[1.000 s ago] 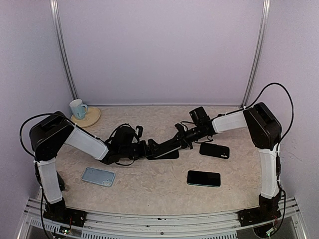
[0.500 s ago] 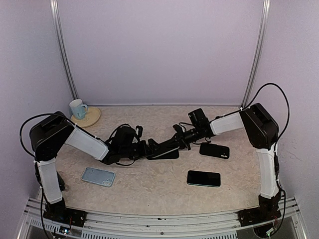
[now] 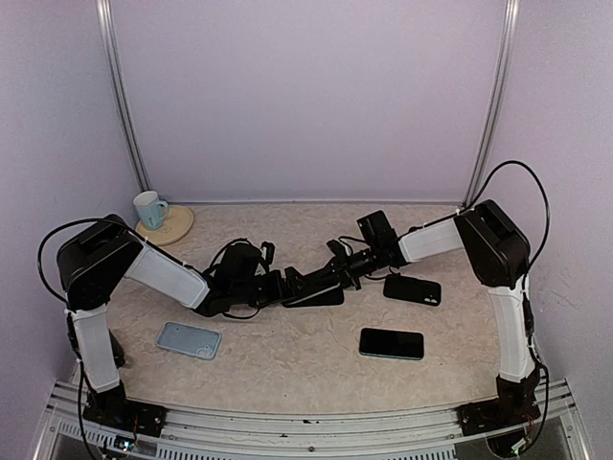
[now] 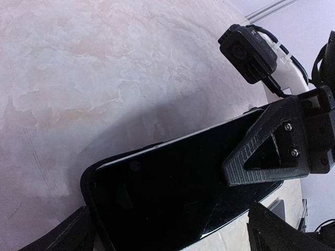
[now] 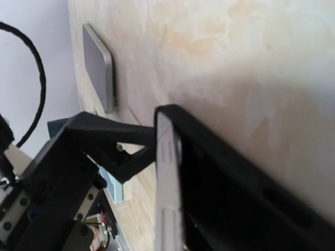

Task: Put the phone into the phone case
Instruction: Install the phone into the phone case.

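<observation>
Beige, marble-patterned table (image 3: 287, 374) is shared by several loose things. A mug (image 3: 148, 208) is set on a round coaster (image 3: 177, 228) at the far left. A pale blue cover (image 3: 189, 339) is laid flat near the left arm. Two dark handsets are laid on the right, one edged in teal (image 3: 392, 343) at the front and one (image 3: 413, 289) behind it, just beside the right arm's wrist.

The black case (image 4: 88, 188) lies mid-table between the two arms, the phone tilted above it. The phone (image 4: 178, 193) is not fully seated in it, its glossy black screen turned upward and a thin pale side edge shown above the rim along one long side.

The left claw (image 3: 290, 285) is wide open around the case, a finger (image 4: 68, 238) set to each side of its near end. The right claw (image 3: 337, 273) is pinched on the phone's far end. One finger (image 4: 261, 151) is laid flat on the screen and the other is hidden beneath.
</observation>
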Action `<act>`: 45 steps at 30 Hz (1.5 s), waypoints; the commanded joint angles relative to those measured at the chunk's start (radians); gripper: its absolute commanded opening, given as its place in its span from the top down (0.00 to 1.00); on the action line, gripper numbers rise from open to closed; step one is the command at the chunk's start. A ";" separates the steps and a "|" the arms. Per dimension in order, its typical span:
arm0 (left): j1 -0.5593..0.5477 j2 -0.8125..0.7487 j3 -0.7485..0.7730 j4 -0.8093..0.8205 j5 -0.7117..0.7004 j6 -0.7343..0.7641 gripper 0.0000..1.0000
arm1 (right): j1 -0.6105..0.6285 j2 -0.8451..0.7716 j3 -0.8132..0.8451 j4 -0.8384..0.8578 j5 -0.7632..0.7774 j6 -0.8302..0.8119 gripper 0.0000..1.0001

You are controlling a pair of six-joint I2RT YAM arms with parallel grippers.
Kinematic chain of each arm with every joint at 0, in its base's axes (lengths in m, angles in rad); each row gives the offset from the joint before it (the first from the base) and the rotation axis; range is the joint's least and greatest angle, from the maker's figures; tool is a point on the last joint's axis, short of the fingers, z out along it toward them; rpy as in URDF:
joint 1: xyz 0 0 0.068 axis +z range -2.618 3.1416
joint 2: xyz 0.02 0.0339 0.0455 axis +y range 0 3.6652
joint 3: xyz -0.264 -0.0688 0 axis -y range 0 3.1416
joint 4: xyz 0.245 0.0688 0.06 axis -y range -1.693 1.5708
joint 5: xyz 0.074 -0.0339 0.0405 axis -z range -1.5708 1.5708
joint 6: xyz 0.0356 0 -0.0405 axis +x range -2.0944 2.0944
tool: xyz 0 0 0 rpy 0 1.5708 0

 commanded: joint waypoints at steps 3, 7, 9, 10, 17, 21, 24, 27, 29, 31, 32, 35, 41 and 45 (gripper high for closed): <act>-0.046 0.007 0.023 0.020 0.077 -0.014 0.01 | 0.058 0.073 0.028 0.005 0.030 0.015 1.00; -0.046 0.006 0.014 0.020 0.076 -0.014 0.01 | 0.058 0.082 0.019 0.028 0.016 0.024 1.00; -0.045 0.003 0.008 0.022 0.074 -0.012 0.01 | 0.058 0.081 0.013 0.037 0.013 0.022 1.00; -0.044 0.001 0.006 0.024 0.075 -0.010 0.01 | 0.058 0.079 0.009 0.041 0.012 0.023 1.00; -0.025 -0.022 0.000 0.043 0.105 -0.008 0.01 | 0.057 0.068 -0.017 0.105 -0.013 0.024 1.00; -0.011 -0.042 -0.013 0.035 0.095 -0.004 0.01 | 0.047 0.050 -0.046 0.148 -0.027 0.033 1.00; 0.009 -0.070 -0.031 0.011 0.070 -0.005 0.01 | 0.035 0.029 -0.067 0.173 -0.027 0.034 1.00; 0.023 -0.093 -0.041 -0.019 0.052 0.003 0.01 | 0.024 0.016 -0.078 0.192 -0.032 0.034 1.00; 0.028 -0.102 -0.043 -0.041 0.039 0.010 0.01 | 0.019 0.008 -0.081 0.205 -0.040 0.032 1.00; 0.030 -0.108 -0.042 -0.056 0.030 0.017 0.01 | 0.017 0.001 -0.081 0.219 -0.046 0.032 1.00; 0.030 -0.107 -0.039 -0.064 0.026 0.018 0.01 | 0.017 -0.002 -0.081 0.227 -0.049 0.033 1.00; 0.030 -0.096 -0.031 -0.081 0.023 0.019 0.01 | 0.016 -0.011 -0.083 0.247 -0.061 0.034 1.00; 0.033 -0.068 -0.020 -0.103 0.001 0.021 0.01 | 0.014 -0.030 -0.089 0.261 -0.075 0.034 1.00; 0.036 -0.053 -0.017 -0.084 0.024 0.025 0.01 | 0.014 -0.051 -0.098 0.284 -0.084 0.040 1.00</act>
